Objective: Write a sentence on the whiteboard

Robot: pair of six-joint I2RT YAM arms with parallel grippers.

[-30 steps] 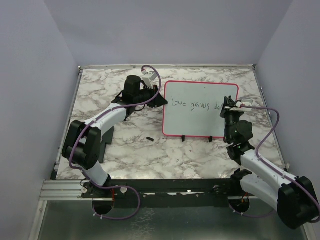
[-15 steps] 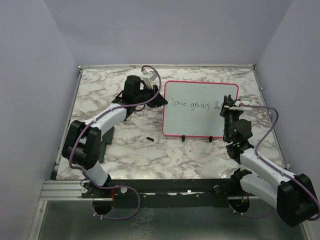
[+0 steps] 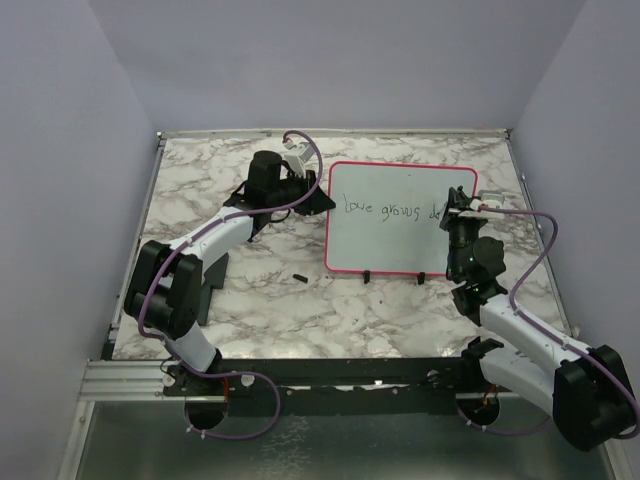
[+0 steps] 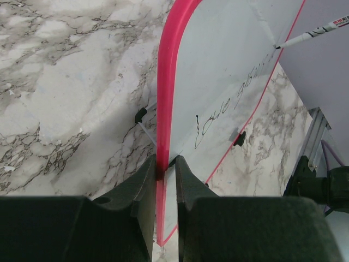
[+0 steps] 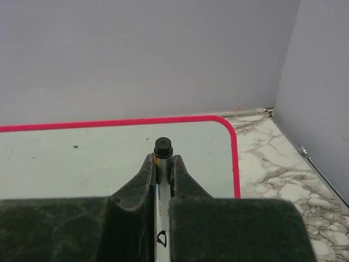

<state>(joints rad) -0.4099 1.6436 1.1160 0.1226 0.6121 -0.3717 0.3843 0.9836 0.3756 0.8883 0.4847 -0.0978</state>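
The whiteboard with its red-pink frame stands upright on the marble table, two black feet at its bottom edge. The sentence reads "Love grows d" and ends at the board's right side; it also shows in the left wrist view. My left gripper is shut on the whiteboard's left frame edge. My right gripper is shut on a white marker, black end up, tip on the board's right part. The marker also shows in the left wrist view.
A small black marker cap lies on the table left of the board's bottom corner. A dark flat stand sits under the left arm. Grey walls close in the table on three sides.
My right gripper has shifted slightly with the marker at the end of the line, and the last letter has grown a little. The left arm and the board have not moved.
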